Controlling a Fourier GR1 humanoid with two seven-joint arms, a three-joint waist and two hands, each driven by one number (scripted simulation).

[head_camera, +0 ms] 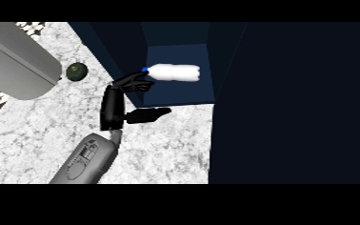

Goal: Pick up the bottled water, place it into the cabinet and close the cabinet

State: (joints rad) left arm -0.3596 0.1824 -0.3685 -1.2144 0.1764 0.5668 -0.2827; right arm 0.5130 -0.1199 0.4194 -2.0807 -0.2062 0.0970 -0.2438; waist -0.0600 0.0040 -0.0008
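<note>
**A:** Where is the bottled water (175,72)?

**B:** It lies on its side inside the open cabinet (179,89), on the dark blue shelf. It is a pale, whitish bottle with a small blue cap pointing left.

**A:** And the cabinet itself?

**B:** Dark navy, standing on the marbled tabletop (162,143), its front open toward the viewer.

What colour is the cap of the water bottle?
Blue. The cap sits at the left end of the white water bottle, seen in the head view.

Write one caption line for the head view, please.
Left hand at the cap end of the bottled water lying inside the open cabinet.
</note>
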